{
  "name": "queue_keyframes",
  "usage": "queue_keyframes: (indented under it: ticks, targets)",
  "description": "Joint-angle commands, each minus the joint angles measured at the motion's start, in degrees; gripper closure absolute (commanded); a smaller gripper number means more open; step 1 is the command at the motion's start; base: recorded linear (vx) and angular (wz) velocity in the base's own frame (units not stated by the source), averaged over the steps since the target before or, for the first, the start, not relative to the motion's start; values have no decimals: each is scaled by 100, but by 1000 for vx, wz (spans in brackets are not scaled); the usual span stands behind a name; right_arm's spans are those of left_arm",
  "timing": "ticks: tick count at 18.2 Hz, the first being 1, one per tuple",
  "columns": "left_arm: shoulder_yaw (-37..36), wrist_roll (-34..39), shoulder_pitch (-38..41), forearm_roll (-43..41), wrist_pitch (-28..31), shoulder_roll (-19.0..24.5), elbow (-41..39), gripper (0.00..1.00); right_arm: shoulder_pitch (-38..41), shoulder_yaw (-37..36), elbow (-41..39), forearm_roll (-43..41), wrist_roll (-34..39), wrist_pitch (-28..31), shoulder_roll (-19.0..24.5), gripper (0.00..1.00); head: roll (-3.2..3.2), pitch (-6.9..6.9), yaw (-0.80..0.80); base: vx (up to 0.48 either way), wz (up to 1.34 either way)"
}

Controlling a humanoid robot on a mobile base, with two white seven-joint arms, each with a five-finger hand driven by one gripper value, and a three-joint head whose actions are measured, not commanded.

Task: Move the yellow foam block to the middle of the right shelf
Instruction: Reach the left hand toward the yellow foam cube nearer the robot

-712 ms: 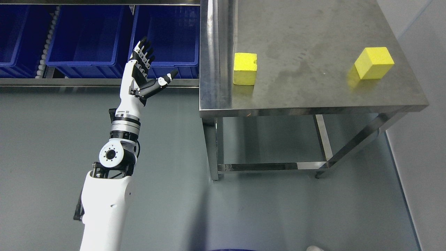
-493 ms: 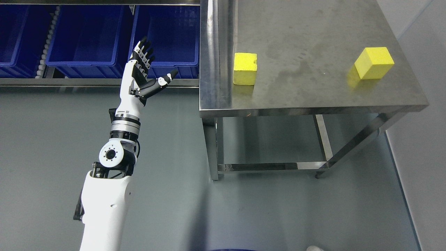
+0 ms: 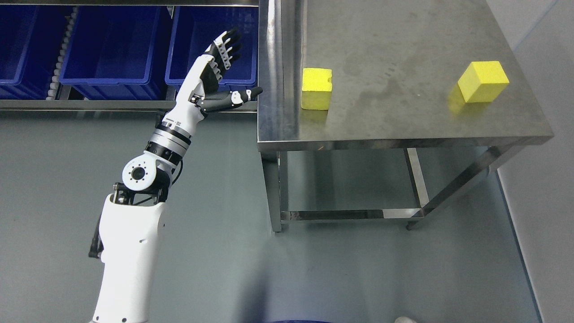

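Two yellow foam blocks lie on the steel table [image 3: 403,121]: one block [image 3: 316,88] near its left edge, with a small notch on its right side, and another block [image 3: 483,81] near the right edge. My left hand [image 3: 228,67] is raised left of the table's edge, fingers spread and thumb pointing right, holding nothing. It is a short way left of the nearer block and apart from it. The right arm does not show.
Blue plastic bins [image 3: 112,45] sit on a steel shelf [image 3: 89,105] at the upper left, behind my hand. The table's raised left rim [image 3: 269,67] stands between hand and block. Grey floor [image 3: 224,224] below; a wall [image 3: 547,157] at right.
My left arm has swung right and up, bringing the open hand from in front of the bins to just beside the table's left rim. The blocks have not moved.
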Motion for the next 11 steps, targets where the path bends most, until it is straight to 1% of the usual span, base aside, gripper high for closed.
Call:
queue_keyframes:
  ticks: [1, 3, 7, 11]
  targets:
    - [-523, -731, -755, -857, 14, 192, 871, 0, 131, -70, -100, 18, 2, -4, -100, 0, 0, 0, 0, 6, 35]
    - [-822, -952, -949, -998, 14, 140, 1327, 0, 140, -70, -100, 18, 2, -4, -100, 0, 0, 0, 0, 16, 69]
    - [-1236, -962, -1326, -1008, 6, -27, 1996, 0, 131, -70, -100, 18, 2, -4, -100, 0, 0, 0, 0, 27, 139]
    - [-1473, -1075, -1485, -999, 6, -33, 2314, 0, 131, -70, -100, 18, 2, -4, -100, 0, 0, 0, 0, 43, 193]
